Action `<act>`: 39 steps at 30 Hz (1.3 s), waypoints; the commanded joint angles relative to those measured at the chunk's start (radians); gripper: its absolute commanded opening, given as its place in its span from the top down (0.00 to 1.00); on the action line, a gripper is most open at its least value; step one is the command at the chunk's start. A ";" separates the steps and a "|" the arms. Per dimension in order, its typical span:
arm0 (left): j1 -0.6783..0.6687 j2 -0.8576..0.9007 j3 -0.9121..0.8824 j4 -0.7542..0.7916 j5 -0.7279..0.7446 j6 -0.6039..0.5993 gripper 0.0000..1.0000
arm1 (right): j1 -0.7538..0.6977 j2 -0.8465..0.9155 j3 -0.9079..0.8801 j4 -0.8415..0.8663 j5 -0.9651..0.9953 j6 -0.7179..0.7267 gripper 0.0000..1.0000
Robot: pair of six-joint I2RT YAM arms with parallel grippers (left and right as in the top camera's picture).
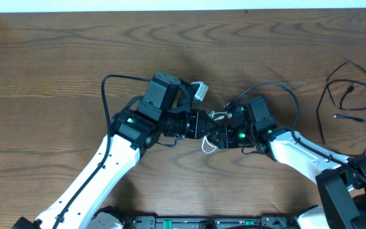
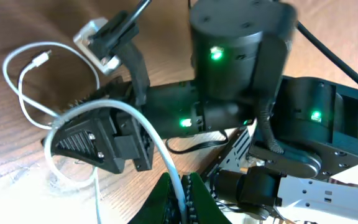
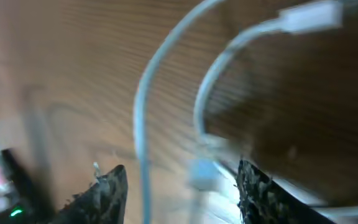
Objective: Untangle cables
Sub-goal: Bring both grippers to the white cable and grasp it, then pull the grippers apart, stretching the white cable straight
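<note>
- Overhead: both arms meet in the middle of the tabletop [image 1: 56, 76]. The white cable [image 1: 208, 147] shows as small loops between the left hand [image 1: 202, 124] and the right hand [image 1: 226, 132]. The black cable [image 1: 354, 105] lies loose at the right, well apart, so the two look already separated. What seems left is straightening the white one.
- Left wrist: the left hand is pressed together on the white cable, which runs out from its fingers and loops over the wood, plug end free.
- Right wrist: blurred. The right hand's fingers stand apart with a white strand between them, not clamped.
- Surface: dark brown wood grain, with a pale strip [image 1: 170, 5] along the far edge.
</note>
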 commanded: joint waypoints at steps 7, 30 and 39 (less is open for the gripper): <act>0.114 -0.021 0.018 -0.049 0.027 0.072 0.92 | -0.010 0.003 -0.006 -0.088 0.310 -0.004 0.43; 0.805 -0.086 0.018 -0.275 0.028 0.162 0.92 | -0.025 0.003 -0.006 -0.097 0.352 -0.008 0.48; 0.961 -0.086 0.018 -0.278 0.027 0.161 0.92 | -0.025 0.003 -0.006 -0.097 0.355 -0.008 0.48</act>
